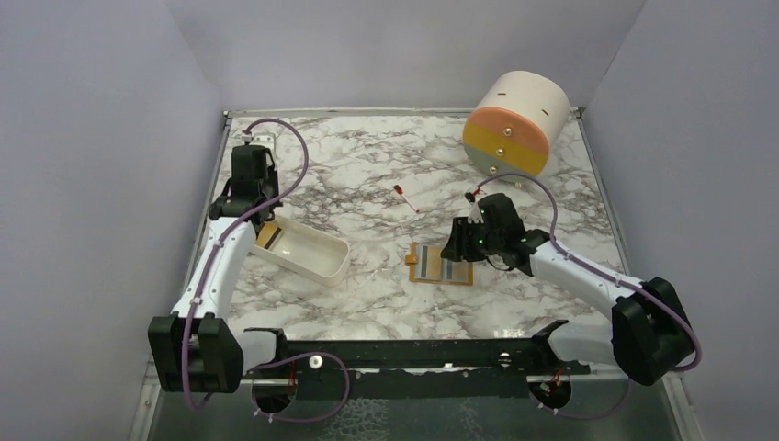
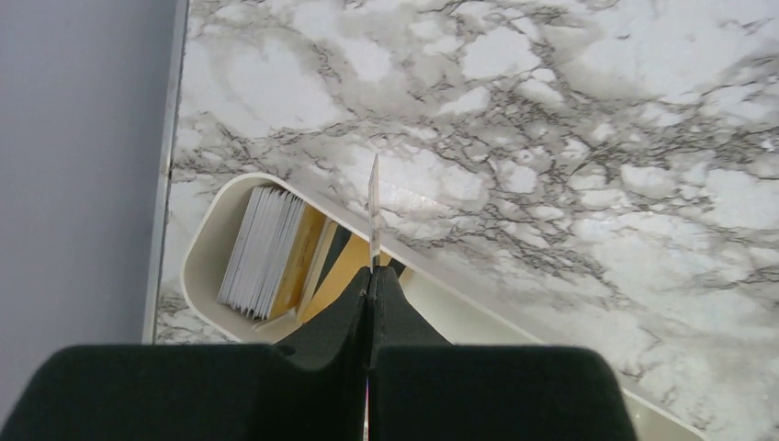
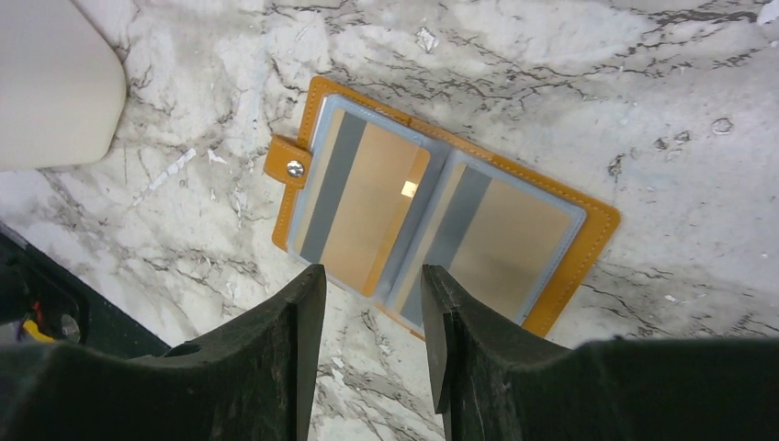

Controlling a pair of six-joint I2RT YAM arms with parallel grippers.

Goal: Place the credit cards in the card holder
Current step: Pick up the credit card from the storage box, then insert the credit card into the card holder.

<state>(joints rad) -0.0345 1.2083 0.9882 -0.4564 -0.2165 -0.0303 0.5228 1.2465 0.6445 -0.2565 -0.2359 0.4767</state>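
Right fingers [image 1: 455,250] hover half open right over the card holder [image 3: 599,220], lying flat open on the bench [image 3: 643,83] with two gold cards [image 3: 367,207] on its grey pages. Further back on the left, the left fingers [image 2: 370,283] pinch one card [image 2: 374,207] edge-on above the white tray [image 2: 197,266] holding more cards [image 2: 266,248]; drum [image 1: 514,124] sits at the far edge.

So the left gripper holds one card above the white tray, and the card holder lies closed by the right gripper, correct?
No: the card holder lies open, not closed, with cards in both blue-grey sleeves, as the right wrist view shows. The left gripper is indeed shut on one card above the white tray.
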